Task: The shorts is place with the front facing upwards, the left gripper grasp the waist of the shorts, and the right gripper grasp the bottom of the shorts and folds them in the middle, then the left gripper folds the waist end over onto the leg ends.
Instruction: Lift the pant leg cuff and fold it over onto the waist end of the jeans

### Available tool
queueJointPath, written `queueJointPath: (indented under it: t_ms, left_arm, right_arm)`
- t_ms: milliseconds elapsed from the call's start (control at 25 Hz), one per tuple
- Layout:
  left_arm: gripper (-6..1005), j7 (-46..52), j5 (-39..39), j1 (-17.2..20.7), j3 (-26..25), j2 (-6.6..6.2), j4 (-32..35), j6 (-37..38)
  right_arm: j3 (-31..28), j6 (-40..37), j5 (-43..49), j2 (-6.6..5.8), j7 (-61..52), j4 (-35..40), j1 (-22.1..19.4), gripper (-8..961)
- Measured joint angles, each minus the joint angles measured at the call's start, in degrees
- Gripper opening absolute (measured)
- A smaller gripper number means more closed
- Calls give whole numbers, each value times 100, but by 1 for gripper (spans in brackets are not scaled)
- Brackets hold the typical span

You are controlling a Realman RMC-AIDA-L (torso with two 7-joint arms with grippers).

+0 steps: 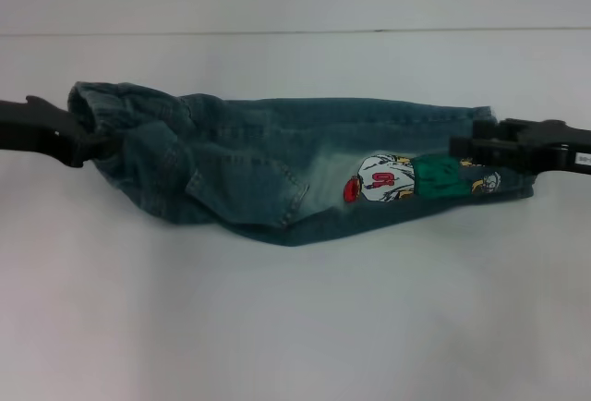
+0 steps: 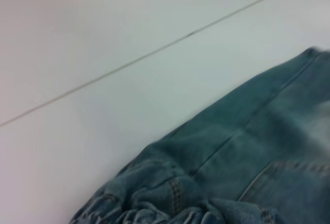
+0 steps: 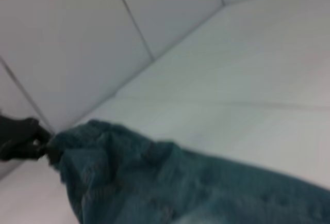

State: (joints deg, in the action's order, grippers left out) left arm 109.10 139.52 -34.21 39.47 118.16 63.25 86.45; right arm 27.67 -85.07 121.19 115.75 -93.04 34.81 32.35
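Observation:
Blue denim shorts (image 1: pixel 268 161) lie stretched out along the white table, folded lengthwise, with a cartoon patch (image 1: pixel 388 182) near the leg end. My left gripper (image 1: pixel 81 138) is at the left, shut on the bunched waist. At the right, my right gripper (image 1: pixel 466 151) is open over the leg bottoms. The left wrist view shows the gathered waist denim (image 2: pixel 232 167) close up. In the right wrist view the denim (image 3: pixel 180 182) runs away toward the far left gripper (image 3: pixel 23 139).
The white table (image 1: pixel 295 327) spreads all around under the shorts. A thin seam line (image 1: pixel 277 31) runs across the back of the table top, short of the wall.

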Motion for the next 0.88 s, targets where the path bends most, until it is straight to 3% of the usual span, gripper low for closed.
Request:
queueJointPath:
  t_ms: [120, 240, 600, 880]
  left_arm:
    - [83, 3, -350, -43, -148, -91, 57, 358]
    - [83, 25, -782, -105, -301, -188, 62, 672]
    - [79, 368, -1615, -393, -626, -373, -86, 1123]
    - [79, 605, -1961, -555, -597, -391, -93, 1226]
  right_arm:
    - [3, 285, -380, 243, 281, -55, 0, 733]
    - [44, 736, -741, 389, 706, -387, 60, 733]
    - [61, 1969, -1463, 432, 1882, -1895, 589, 721]
    - [27, 2526, -2282, 470, 2858, -2871, 891, 661]
